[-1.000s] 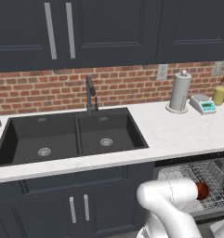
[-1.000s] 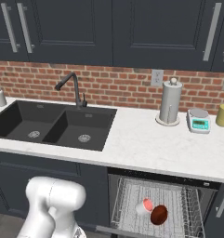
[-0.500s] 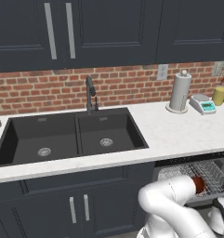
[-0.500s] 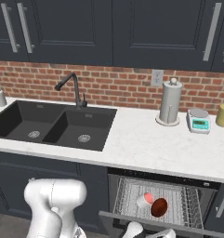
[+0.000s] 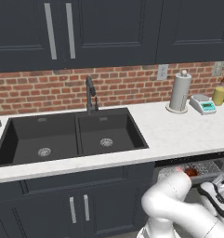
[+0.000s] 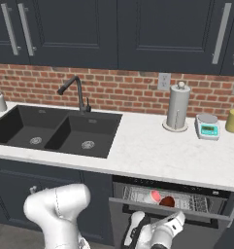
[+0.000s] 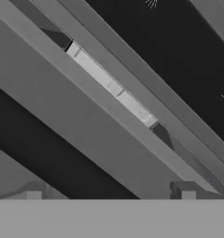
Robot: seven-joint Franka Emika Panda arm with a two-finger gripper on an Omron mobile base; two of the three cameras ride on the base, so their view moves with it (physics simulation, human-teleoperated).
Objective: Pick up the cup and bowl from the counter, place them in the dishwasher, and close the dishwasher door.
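Observation:
The dishwasher (image 6: 172, 194) stands under the counter (image 6: 152, 155) with its wire rack showing. On that rack the white cup (image 6: 155, 196) sits next to the dark red-brown bowl (image 6: 167, 201); from the left base they are the cup (image 5: 179, 169) and the bowl (image 5: 191, 172). The dishwasher door (image 6: 206, 231) is swung partway up, with its grey edge crossing in front of the rack. My gripper (image 6: 138, 232) is low under the door and open. In the hand view its tips stand wide apart with nothing between them (image 7: 111, 193), facing the door's grey bands (image 7: 108, 116).
A black double sink (image 5: 71, 135) with a faucet (image 5: 90, 93) lies to the left. A paper towel roll (image 6: 178, 106), a small scale (image 6: 208, 126) and a yellow jar (image 6: 233, 120) stand at the back of the counter. Dark cabinet doors (image 5: 78, 209) flank the dishwasher.
The dishwasher door has swung up from lying flat to partway raised, so less of the rack shows. My hand has come up under the door into both base views.

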